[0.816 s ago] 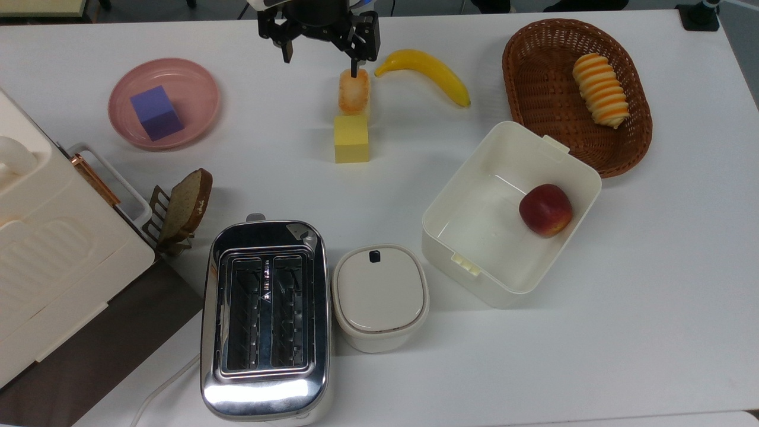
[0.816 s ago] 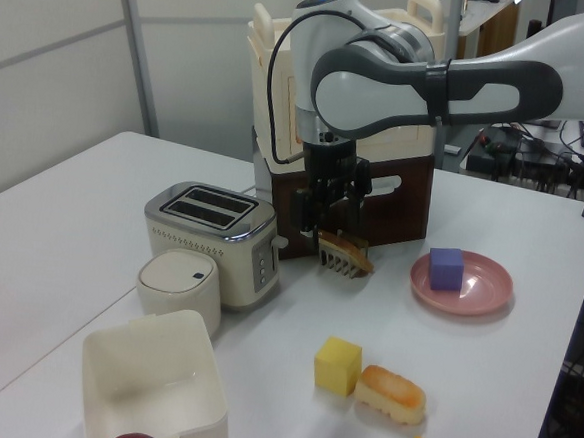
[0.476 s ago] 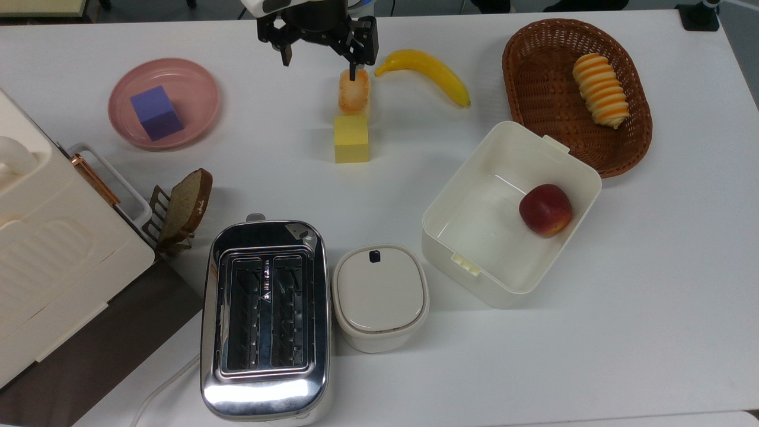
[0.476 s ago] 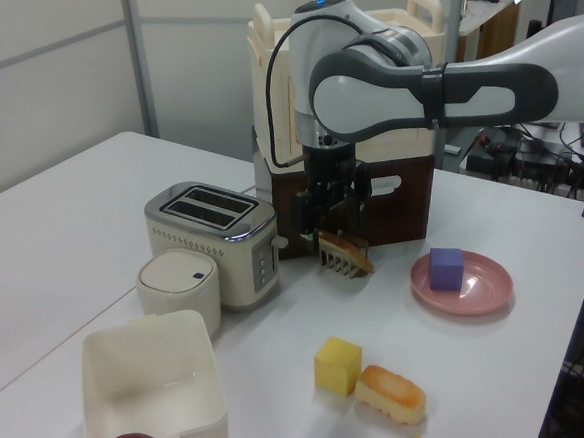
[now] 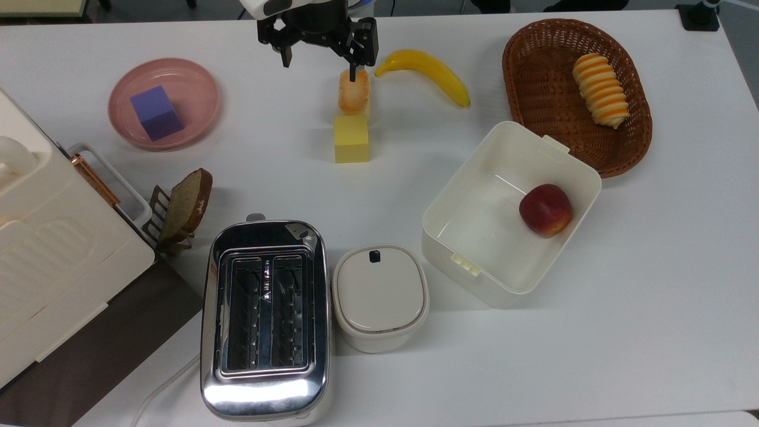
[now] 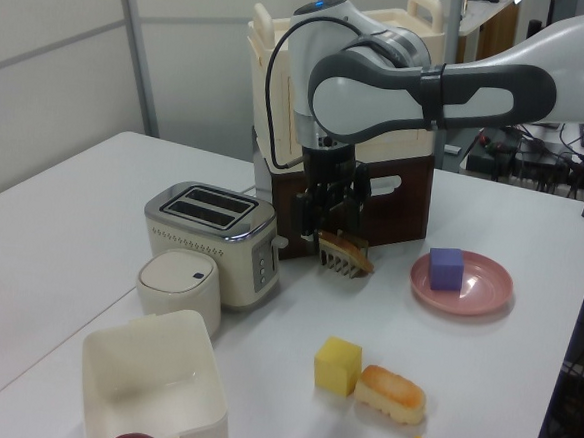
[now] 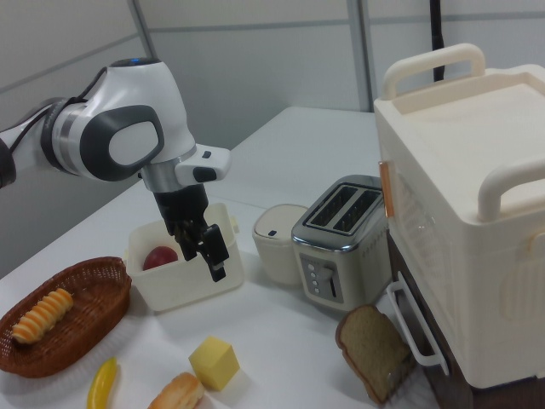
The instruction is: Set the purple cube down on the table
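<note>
Purple and matte, the purple cube (image 5: 156, 112) sat inside the pink dish (image 5: 204, 89) at the top view's upper left, resting on the dish floor and well apart from the claw (image 5: 320, 60). The claw hung above the white surface (image 5: 652, 296) near the top view's upper edge, its two fingers spread wide and holding nothing; one fingertip (image 5: 354, 73) lay over the end of the orange-topped bread piece (image 5: 354, 93) as the top view showed it. Just below that bread stood the yellow cube (image 5: 351, 139), touching or nearly touching it. A banana (image 5: 426, 72) lay to the top view's right of the claw. In the left view the claw (image 6: 330, 225) hung in front of the brown-and-cream cabinet (image 6: 393, 201), above a slice of brown bread (image 6: 347, 253) in a small rack, with the purple cube (image 6: 446, 269) in its dish (image 6: 488, 289) off to the left view's right.
</note>
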Motion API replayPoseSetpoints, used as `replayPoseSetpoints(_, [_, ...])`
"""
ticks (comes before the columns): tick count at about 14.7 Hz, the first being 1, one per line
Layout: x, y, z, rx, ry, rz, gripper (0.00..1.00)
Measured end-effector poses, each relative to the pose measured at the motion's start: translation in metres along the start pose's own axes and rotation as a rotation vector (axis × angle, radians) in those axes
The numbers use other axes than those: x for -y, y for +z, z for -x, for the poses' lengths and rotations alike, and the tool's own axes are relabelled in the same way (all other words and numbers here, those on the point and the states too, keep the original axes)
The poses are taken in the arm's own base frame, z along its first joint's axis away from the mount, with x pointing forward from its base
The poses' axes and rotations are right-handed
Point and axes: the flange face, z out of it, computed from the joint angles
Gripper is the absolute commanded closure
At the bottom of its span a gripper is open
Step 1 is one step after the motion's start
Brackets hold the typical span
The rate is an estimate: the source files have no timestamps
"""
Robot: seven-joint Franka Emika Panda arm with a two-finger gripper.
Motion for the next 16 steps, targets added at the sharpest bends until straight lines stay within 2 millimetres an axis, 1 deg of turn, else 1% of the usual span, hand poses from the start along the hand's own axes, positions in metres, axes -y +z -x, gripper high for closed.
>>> replayPoseSetpoints(1, [-0.004,0.0,-0.001,0.004,-0.022,0.0,0.0])
replayPoseSetpoints(2, [-0.014,0.002,-0.002,0.014,-0.052,0.001,0.0])
replayPoseSetpoints(4, [-0.047,0.008,-0.005,0.041,-0.122,0.0,0.0])
replayPoseSetpoints(5, [-0.068,0.014,-0.008,0.057,-0.168,-0.003,0.0])
replayPoseSetpoints(7, [-0.113,0.032,-0.011,0.09,-0.281,-0.017,0.0])
replayPoseSetpoints(9, [-0.158,0.049,-0.01,0.12,-0.386,-0.039,0.0])
replayPoseSetpoints(11, [-0.196,0.063,-0.005,0.142,-0.472,-0.064,0.0])
replayPoseSetpoints(12, [-0.211,0.073,-0.003,0.152,-0.512,-0.076,0.0])
replayPoseSetpoints(13, [-0.229,0.09,-0.004,0.147,-0.547,-0.083,0.0])
replayPoseSetpoints(16, [-0.26,0.131,-0.009,0.125,-0.579,-0.063,0.0])
